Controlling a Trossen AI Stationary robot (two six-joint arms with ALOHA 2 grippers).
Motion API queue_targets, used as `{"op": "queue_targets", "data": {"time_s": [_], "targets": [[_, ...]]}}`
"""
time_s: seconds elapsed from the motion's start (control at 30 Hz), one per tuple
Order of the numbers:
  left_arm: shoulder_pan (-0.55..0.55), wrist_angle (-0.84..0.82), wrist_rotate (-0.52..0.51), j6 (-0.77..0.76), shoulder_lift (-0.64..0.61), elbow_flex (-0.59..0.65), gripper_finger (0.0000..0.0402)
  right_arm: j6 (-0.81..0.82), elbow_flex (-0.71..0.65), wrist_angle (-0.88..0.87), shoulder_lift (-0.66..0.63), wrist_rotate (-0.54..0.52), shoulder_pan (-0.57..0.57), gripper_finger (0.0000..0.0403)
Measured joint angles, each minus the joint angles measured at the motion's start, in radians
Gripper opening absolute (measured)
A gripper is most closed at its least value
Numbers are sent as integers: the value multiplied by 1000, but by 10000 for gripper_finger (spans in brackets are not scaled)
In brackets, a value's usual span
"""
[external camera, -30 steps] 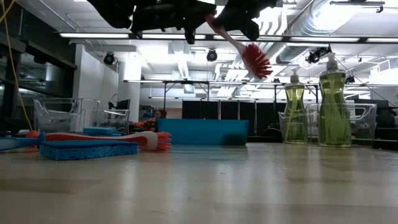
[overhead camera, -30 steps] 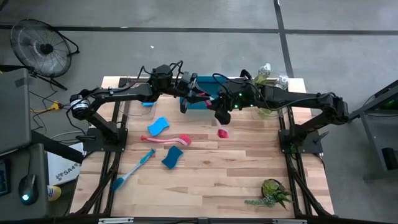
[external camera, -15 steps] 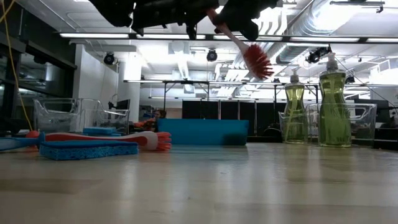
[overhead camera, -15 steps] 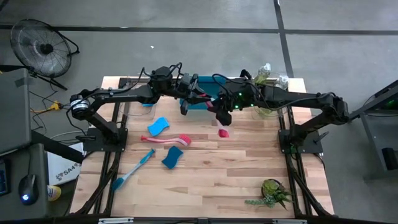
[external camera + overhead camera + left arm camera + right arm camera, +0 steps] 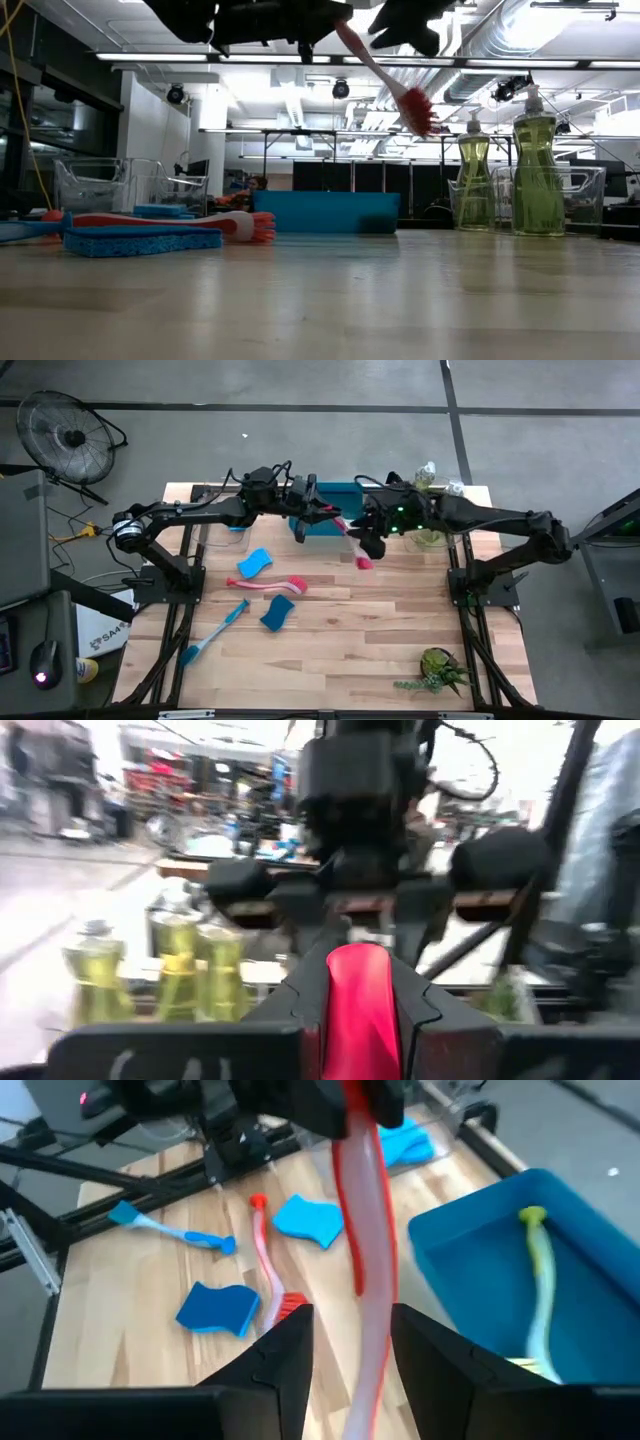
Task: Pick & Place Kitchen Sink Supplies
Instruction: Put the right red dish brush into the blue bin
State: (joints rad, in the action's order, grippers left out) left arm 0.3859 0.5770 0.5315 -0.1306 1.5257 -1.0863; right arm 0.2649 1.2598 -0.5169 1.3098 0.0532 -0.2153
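Above the wooden table (image 5: 400, 640), a pink-red brush (image 5: 385, 75) is pinched by the left gripper (image 5: 312, 512); the right gripper (image 5: 372, 540) is spread around it.

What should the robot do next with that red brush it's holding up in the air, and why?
Probably draw the right gripper back, clear of the pink-red brush. Its fingers stand apart on either side of the handle, while the left gripper is shut on the handle's end. The left arm could then lower it into the blue tray, where a yellow-green brush already lies.
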Motion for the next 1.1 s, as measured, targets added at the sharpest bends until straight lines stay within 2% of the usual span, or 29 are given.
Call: {"op": "queue_targets", "data": {"time_s": [0.2, 0.5, 0.8, 1.1], "targets": [[8, 1, -83, 87, 0, 0, 39, 13, 0, -63, -113, -90, -1, 130], [154, 3, -66, 73, 0, 0, 39, 93, 0, -203, -250, -200, 9, 131], [268, 12, -72, -69, 14, 0, 39, 141, 1, -280, -290, -313, 48, 131], [318, 145, -51, -274, 160, 1, 39, 149, 1, -289, -289, -327, 48, 131]]}}
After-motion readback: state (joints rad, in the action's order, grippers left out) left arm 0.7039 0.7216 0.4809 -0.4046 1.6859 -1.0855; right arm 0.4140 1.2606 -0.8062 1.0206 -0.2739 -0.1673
